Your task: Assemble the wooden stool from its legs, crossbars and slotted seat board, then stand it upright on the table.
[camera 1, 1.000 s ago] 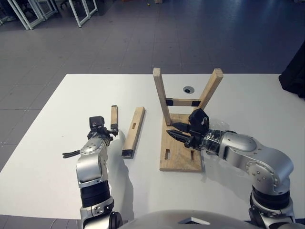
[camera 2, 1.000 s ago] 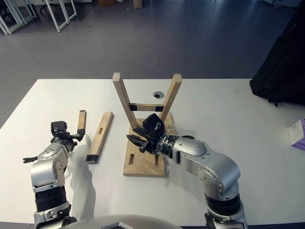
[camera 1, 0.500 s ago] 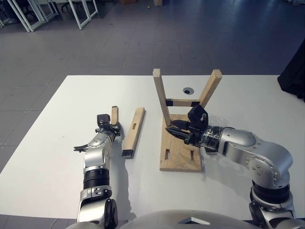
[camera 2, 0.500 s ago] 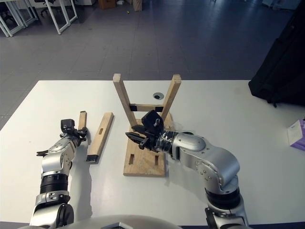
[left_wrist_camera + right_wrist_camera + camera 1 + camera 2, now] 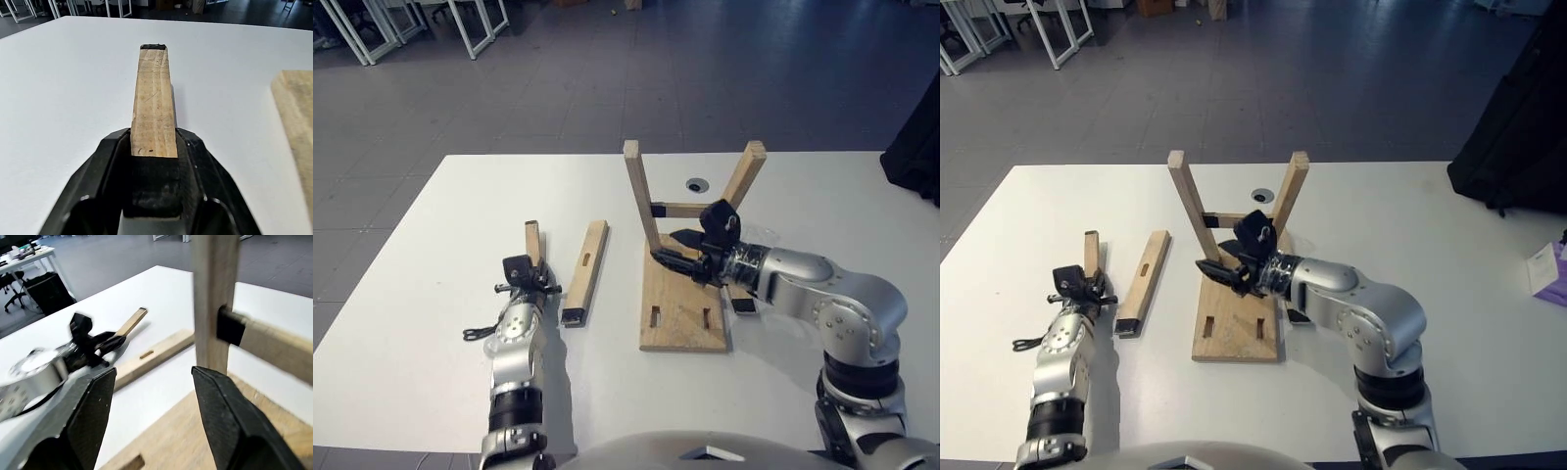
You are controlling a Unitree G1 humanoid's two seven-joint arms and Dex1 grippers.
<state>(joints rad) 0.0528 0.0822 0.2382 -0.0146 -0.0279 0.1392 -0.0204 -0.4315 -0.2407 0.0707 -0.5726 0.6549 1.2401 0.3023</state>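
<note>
Grey tiled floor (image 5: 607, 78) beyond the far edge, with white metal frames (image 5: 470, 20) at the far left of the room. White rectangular table (image 5: 440, 245), with a round cable hole (image 5: 699, 184) near the middle of its far edge.

Slotted seat board (image 5: 680, 328) flat on the table, right of centre, long axis running from near edge to far edge. At its far end two legs rising and splaying apart: left leg (image 5: 641, 196) and right leg (image 5: 744, 181), joined by a dark-capped crossbar (image 5: 690, 210).

Loose slotted leg (image 5: 586, 269) flat, left of the board, long axis near to far, far end angled slightly toward the board.

Short crossbar (image 5: 152, 98) farther toward the left edge, pointing at the far edge, dark cap at its far tip. Gripped at its near end by the left gripper (image 5: 152, 141), fingers closed on both sides. Resting or lifted: cannot tell.

Right gripper (image 5: 674, 247) at the foot of the left leg, fingers spread wide, holding nothing.

Partly hidden dark-ended leg (image 5: 1298, 315) by the board's right edge.
</note>
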